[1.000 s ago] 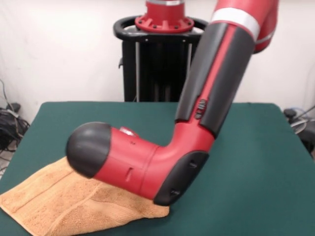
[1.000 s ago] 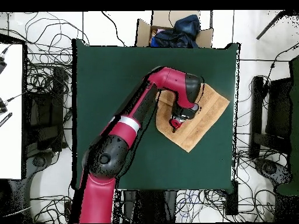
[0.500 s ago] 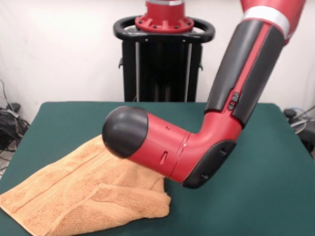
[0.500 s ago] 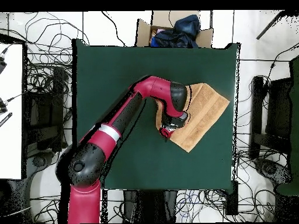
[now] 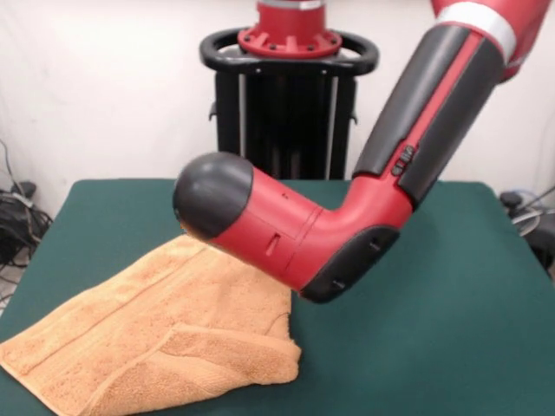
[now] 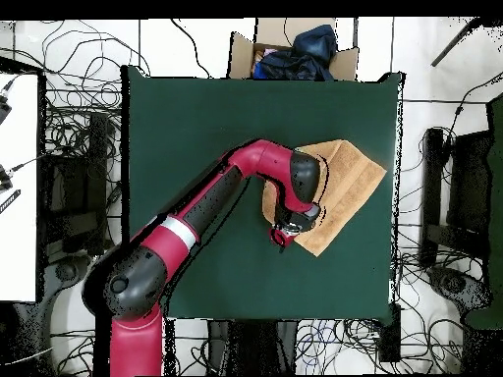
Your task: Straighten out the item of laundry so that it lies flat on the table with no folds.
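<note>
Pincer (image 6: 282, 236): seen only from overhead, a small red tip at the towel's edge on the robot's side; you cannot tell whether it is wide, narrow or holding cloth (the wrist hides it entirely in the front view).

Towel (image 5: 156, 338): peach-tan terry, lying toward the table's front-left corner as the front camera sees it, set askew to the edges. One layer lies doubled over along its near side, with a raised fold line and a rounded lump at the corner nearest the table's middle. Not flat yet.

Table (image 5: 451, 329): dark green top, bare across the right half in the front view.

Arm (image 5: 286, 234): elbow and wrist housing hang over the towel's far part. Change to note: over the last second the housing has swung off the cloth's far-right area toward the table's middle and risen, uncovering most of the towel, while the pincer has slid from the towel's interior to its edge. The fold reads unchanged. Your likely next step is unfolding that doubled layer.

Pedestal (image 5: 290, 95): beyond the far edge.
</note>
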{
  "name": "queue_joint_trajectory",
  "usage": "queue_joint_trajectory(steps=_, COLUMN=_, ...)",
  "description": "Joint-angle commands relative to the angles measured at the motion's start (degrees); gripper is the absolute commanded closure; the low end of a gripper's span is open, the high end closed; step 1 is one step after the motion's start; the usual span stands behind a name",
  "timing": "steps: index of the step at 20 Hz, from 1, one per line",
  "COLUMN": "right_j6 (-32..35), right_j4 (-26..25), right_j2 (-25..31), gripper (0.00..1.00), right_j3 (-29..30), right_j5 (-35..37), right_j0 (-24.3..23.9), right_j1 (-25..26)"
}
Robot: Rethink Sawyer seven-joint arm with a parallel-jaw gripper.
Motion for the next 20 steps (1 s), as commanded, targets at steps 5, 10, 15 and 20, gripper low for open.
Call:
queue_joint_trajectory(steps=5, right_j6=3.0, right_j4=1.6, right_j2=1.1, gripper=1.00, right_j3=0.5, right_j5=10.8, right_j0=0.4, right_j1=-5.7)
queue_joint_trajectory(steps=10, right_j6=5.8, right_j4=0.9, right_j2=-0.6, gripper=1.00, right_j3=-0.2, right_j5=14.4, right_j0=0.4, right_j1=-6.5)
queue_joint_trajectory(steps=15, right_j6=7.5, right_j4=1.4, right_j2=-0.7, gripper=1.00, right_j3=-0.9, right_j5=19.4, right_j0=0.1, right_j1=-6.7)
queue_joint_trajectory(steps=20, right_j6=7.6, right_j4=0.5, right_j2=-1.9, gripper=1.00, right_j3=-1.8, right_j5=24.9, right_j0=-0.8, right_j1=-5.1)
